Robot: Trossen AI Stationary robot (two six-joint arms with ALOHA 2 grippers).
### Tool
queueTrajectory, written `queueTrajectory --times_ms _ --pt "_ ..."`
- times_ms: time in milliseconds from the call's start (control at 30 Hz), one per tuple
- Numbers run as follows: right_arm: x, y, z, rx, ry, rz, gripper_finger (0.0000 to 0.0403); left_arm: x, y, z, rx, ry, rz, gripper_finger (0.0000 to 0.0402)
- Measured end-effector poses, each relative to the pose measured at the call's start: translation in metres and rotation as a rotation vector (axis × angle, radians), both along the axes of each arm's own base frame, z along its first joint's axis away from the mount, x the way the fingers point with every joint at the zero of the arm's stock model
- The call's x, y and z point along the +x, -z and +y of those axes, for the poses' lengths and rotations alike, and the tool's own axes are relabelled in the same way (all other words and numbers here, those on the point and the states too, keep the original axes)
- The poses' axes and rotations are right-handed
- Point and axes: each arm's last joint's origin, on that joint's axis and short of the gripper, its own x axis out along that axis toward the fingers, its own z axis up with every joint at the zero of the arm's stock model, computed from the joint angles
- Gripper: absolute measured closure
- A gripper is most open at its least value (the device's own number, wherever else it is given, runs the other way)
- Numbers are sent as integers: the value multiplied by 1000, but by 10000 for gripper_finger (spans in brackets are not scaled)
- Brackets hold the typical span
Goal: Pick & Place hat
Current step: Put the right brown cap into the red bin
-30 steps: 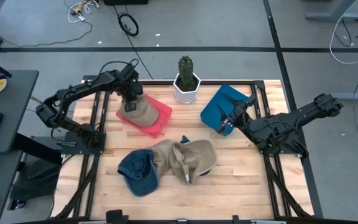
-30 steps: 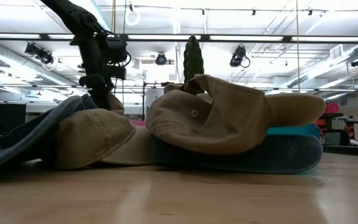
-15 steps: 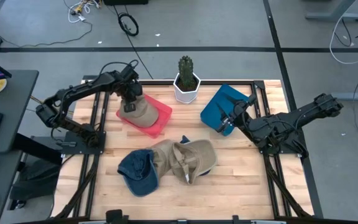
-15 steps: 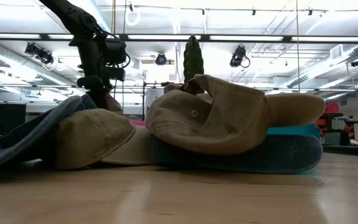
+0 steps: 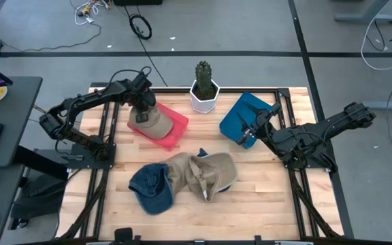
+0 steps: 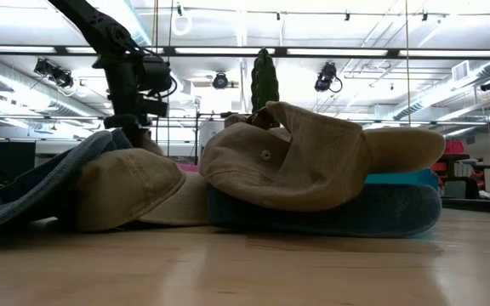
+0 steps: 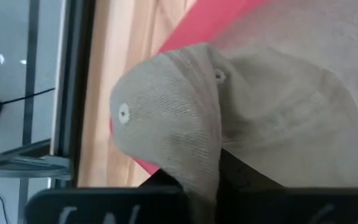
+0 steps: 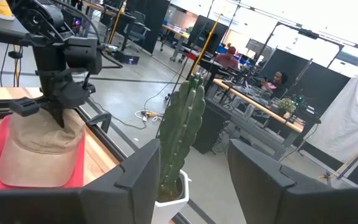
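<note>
A tan hat (image 5: 154, 122) lies crown up on a red tray (image 5: 175, 133) at the table's far left. My left gripper (image 5: 141, 111) stands over the hat's far-left side, pointing steeply down, shut on a ridge of its crown. My right gripper (image 5: 249, 131) hangs level at the right, beside a blue tray (image 5: 240, 109). It is open, with nothing between its fingers. A blue hat (image 5: 152, 185) and two more tan hats (image 5: 206, 173) lie heaped on the table's near middle. My left gripper pinches a raised fold of the tan hat's crown (image 7: 197, 149) between its two fingers (image 7: 244, 180). It comes from above, slanting steeply down. The rest of the hat, with its brim (image 8: 39, 168), lies on the red tray.
A potted cactus (image 5: 204, 85) stands at the far middle, between the two trays. Black rails (image 5: 104, 129) run along the table's left and right sides. Bare wood lies along the near edge (image 5: 250, 211). People sit at desks in the room beyond (image 8: 229, 59).
Under my left gripper, the pinched crown of the tan hat has sunk a little toward the red tray.
</note>
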Motion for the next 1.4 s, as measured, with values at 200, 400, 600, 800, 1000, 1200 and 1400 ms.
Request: queueTrajectory --times_ms 200,400,600,800,1000,1200,1400 --pt "0 0 0 0 0 0 213 1 0 -1 2 -1 -5 300" --pt "0 0 0 0 0 0 213 3 -1 -4 -22 -67 -24 200" --pt "0 0 0 0 0 0 213 2 -18 -7 -85 -151 -1 114" --pt "0 0 0 -2 0 3 213 4 -57 -5 -120 -298 -43 78" --pt "-1 -1 0 8 -1 -12 213 10 -104 -10 -162 -432 -152 80" --pt "-16 -5 -6 160 -47 -155 213 15 -142 -40 -221 -405 -346 94" --pt "-38 22 -21 533 -130 -89 213 20 -169 -85 -254 -344 -542 103"
